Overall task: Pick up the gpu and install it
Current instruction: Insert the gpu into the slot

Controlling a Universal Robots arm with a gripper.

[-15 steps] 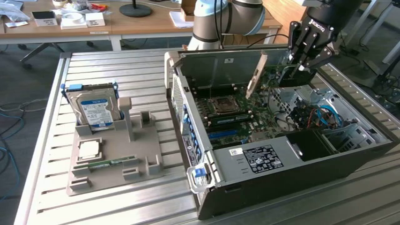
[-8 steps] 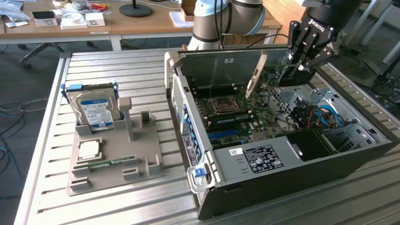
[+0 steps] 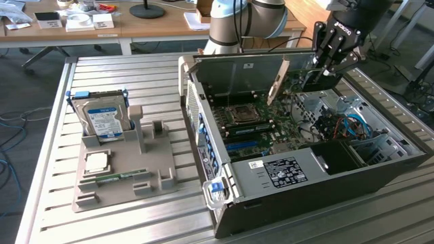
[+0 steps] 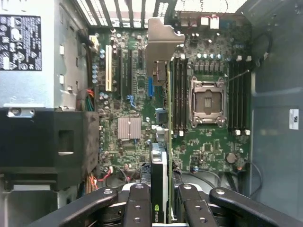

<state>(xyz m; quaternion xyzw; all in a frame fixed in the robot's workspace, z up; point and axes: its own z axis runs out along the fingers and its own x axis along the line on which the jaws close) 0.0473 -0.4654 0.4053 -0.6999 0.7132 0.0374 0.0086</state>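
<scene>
The gpu [image 3: 302,79] is a thin rectangular card: green board, dark face, pale metal end bracket; it stands on edge inside the open case [image 3: 379,168], over the motherboard [image 4: 208,142]; the end opposite the bracket is clamped between the fingers of the gripper [image 3: 326,71]; the bracket end lies toward the slotted rear wall; seen from the wrist it runs edge-on between the expansion slots and the memory slots; contact between its lower edge and the board cannot be determined.

On the table [image 3: 129,68], a tray [image 3: 152,190] with a hard drive [image 3: 103,118] sits at the exterior view's left, the open computer case [image 3: 305,190] at its right. The gpu [image 3: 293,77], in the gripper [image 3: 326,73], hangs on edge over the motherboard [image 3: 281,129] inside, far end.
</scene>
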